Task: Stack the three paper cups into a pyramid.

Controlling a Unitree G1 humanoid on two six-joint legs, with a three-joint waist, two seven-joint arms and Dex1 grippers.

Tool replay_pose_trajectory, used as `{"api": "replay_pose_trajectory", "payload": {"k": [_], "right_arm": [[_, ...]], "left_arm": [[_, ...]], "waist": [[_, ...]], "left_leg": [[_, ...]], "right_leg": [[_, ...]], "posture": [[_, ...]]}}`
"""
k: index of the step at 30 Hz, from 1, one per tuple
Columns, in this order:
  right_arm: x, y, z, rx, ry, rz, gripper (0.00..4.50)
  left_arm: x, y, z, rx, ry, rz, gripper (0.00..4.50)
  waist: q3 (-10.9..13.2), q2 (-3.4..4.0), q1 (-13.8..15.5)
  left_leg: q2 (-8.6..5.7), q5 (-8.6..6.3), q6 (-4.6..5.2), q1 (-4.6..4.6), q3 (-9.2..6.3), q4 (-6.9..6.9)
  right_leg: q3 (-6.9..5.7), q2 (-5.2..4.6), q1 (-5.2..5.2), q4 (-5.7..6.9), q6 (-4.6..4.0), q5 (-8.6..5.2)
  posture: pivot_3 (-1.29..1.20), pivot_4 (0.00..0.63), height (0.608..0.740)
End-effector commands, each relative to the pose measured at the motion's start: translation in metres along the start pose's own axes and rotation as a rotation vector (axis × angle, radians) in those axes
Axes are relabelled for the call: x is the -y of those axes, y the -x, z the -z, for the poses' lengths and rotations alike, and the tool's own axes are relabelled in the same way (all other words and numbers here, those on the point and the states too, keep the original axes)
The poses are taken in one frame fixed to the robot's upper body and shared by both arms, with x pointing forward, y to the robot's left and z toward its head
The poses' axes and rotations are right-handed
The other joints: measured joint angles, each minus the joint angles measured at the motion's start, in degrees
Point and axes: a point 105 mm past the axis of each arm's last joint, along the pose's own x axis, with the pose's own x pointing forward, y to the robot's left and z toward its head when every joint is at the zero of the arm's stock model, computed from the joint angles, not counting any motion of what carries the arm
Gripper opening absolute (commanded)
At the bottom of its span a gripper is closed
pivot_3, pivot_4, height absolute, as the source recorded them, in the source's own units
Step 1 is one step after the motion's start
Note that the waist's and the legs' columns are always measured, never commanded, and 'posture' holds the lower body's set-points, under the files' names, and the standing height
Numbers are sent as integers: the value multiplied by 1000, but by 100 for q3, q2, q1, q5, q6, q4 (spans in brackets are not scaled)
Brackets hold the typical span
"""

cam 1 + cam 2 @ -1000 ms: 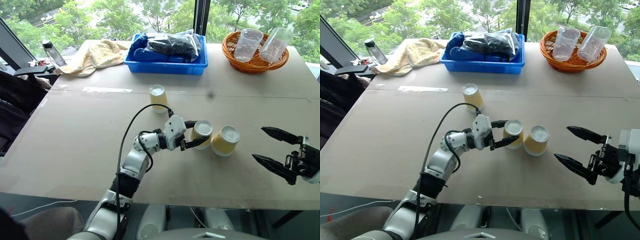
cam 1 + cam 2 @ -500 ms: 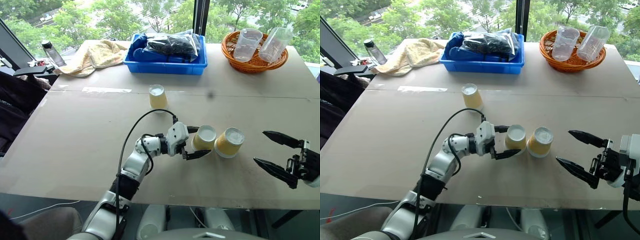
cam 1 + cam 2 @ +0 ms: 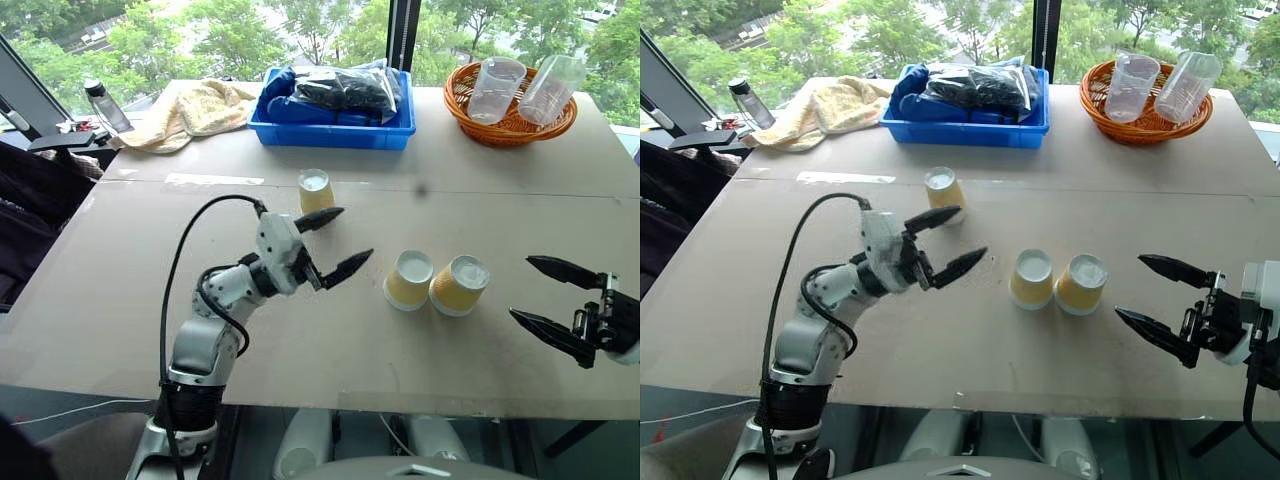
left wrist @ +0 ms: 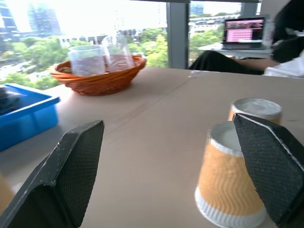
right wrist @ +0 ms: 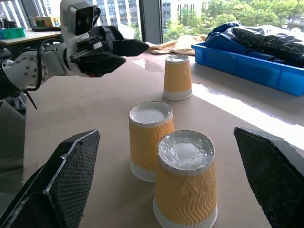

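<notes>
Two paper cups (image 3: pixel 432 283) touching mid-table, third cup (image 3: pixel 316 192) apart behind. Left gripper (image 3: pixel 333 242) spread, empty; right gripper (image 3: pixel 545 294) spread, empty. Blue bin (image 3: pixel 335 128), orange basket (image 3: pixel 512 125) at far edge.

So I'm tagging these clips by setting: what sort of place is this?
Probably an upper-floor office or lab: large windows over treetops, an open laptop on a far desk, and a brown worktable with a blue plastic bin.

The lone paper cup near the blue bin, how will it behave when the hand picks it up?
The lone paper cup stands upside down on its wide rim, so a nudge probably slides it rather than tips it. It looks thin, empty and likely very light, and a hard squeeze could crush it. Its tapered sides may slip upward between the fingers.
</notes>
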Motion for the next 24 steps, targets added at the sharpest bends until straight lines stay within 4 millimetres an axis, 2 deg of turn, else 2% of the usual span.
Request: {"api": "replay_pose_trajectory", "payload": {"k": [1, 3, 8, 18, 24], "right_arm": [[0, -3, -5, 13, 27, -21, 4500], [0, -5, -5, 15, 28, -29, 4500], [1, -9, -9, 27, 35, -36, 4500], [2, -15, -12, 34, 46, -30, 4500], [1, -17, -13, 38, 48, -26, 4500]], "left_arm": [[-45, 13, 8, -43, -91, -290, 4459], [-60, 16, 20, -91, -115, -390, 4459], [-77, 3, 45, -185, -125, -467, 4459], [-81, -29, 58, -173, -115, -393, 4459], [-88, -40, 54, -130, -117, -381, 4459]], "waist": [[1, -2, 0], [2, -3, 1], [4, -8, 17], [9, -16, -7], [11, -20, 2]], "left_leg": [[-1, 0, 0, 0, 0, 0], [-1, 0, 0, -2, 0, 0], [-2, 0, 0, -5, -2, 1], [-3, 11, -19, -8, -2, 1], [-3, 12, -21, -10, -2, 1]], "right_leg": [[0, 0, 0, 0, 0, 0], [0, 1, -1, 0, 0, 0], [-5, -1, -2, 0, 0, 0], [-7, -1, -5, 1, 0, 0], [-8, -2, -6, 1, 1, 0]], "posture": [[0, 150, 740], [0, 150, 740], [0, 150, 740], [0, 150, 740], [0, 150, 740]]}}
